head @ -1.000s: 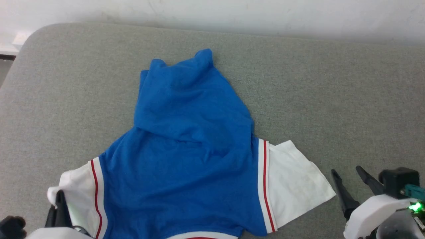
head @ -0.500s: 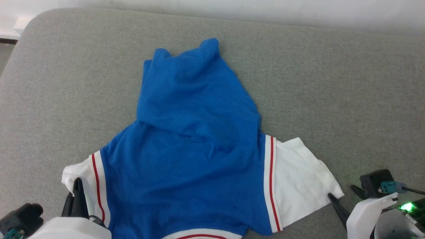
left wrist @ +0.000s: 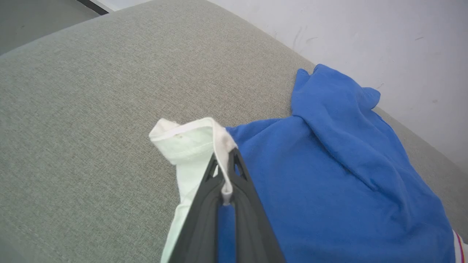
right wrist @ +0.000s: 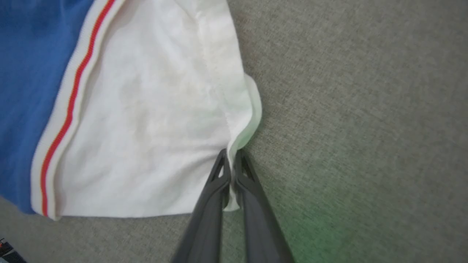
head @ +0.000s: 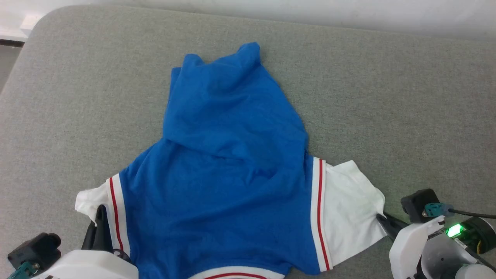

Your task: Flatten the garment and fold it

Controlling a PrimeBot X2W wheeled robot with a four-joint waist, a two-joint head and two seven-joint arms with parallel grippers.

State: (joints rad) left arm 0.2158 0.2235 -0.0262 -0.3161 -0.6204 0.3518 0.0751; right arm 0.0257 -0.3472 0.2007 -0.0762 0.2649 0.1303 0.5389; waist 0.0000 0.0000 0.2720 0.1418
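On the grey cushion (head: 387, 97) in front of the rig, the garment (head: 228, 166) lies spread with its blue body bunched into a peak toward the white wall (head: 271, 9) and its collar end at the near edge of my head view. No lettering shows on the side facing up.

What has changed in the last second is on my right. The right gripper (right wrist: 230, 155) stood beside the right sleeve (head: 348, 209) with its fingers parted and clear of the cloth. Now the wrist view shows both fingers nearly closed on the sleeve's outer hem, a fold of white fabric between them. That corner lay flat and pointed before. It is now puckered and drawn in at the fingertips.

The left gripper (left wrist: 223, 162) is as it was, closed tight on the edge of the left sleeve (head: 91, 197), which stands up bunched above the cushion.

The whole head picture has slid, so I read that as my camera tilting, not the shirt travelling. A green light (head: 453, 229) glows on the right wrist.
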